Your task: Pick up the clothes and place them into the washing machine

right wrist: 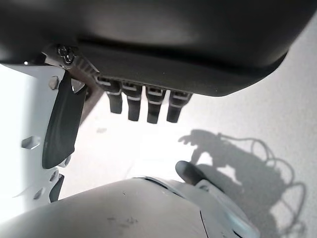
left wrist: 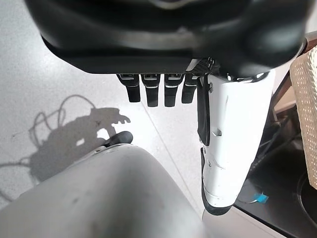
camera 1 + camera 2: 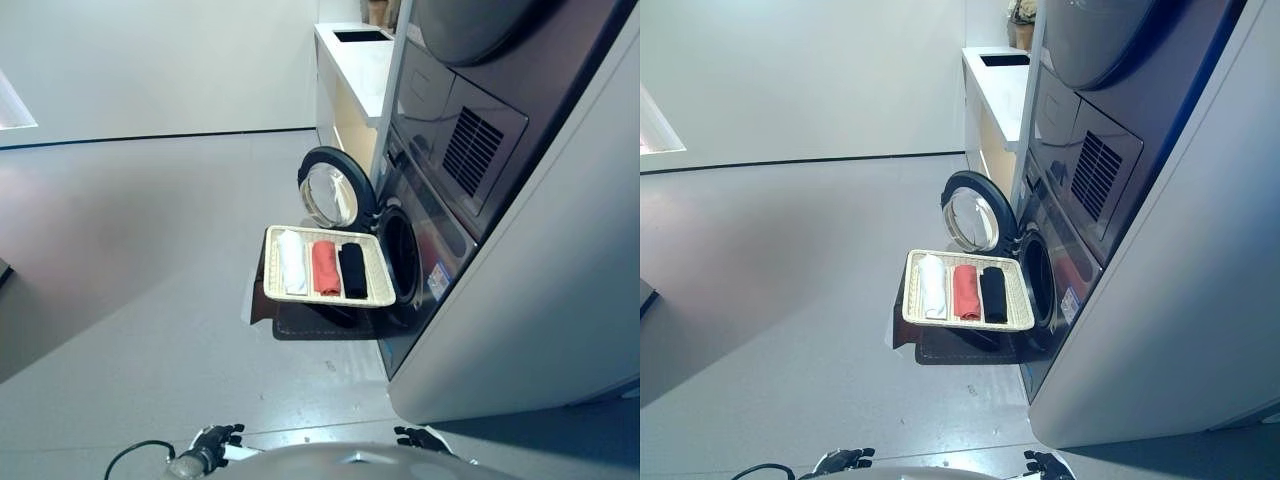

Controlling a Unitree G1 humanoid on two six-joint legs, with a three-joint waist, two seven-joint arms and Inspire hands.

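I saw my left hand point(image 3: 215, 438) and right hand point(image 3: 418, 437) low, fingers relaxed, empty. White, red and black clothes point(image 3: 324, 266) lay in the basket point(image 3: 272, 270) beside the washing machine point(image 3: 425, 240), door point(image 3: 332, 188) open, floor point(image 3: 150, 260) wide leftward.

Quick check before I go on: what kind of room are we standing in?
Likely a laundry room: a front-loading washing machine with its round door swung open, another appliance stacked above it, and a basket of three rolled clothes in front of the drum.
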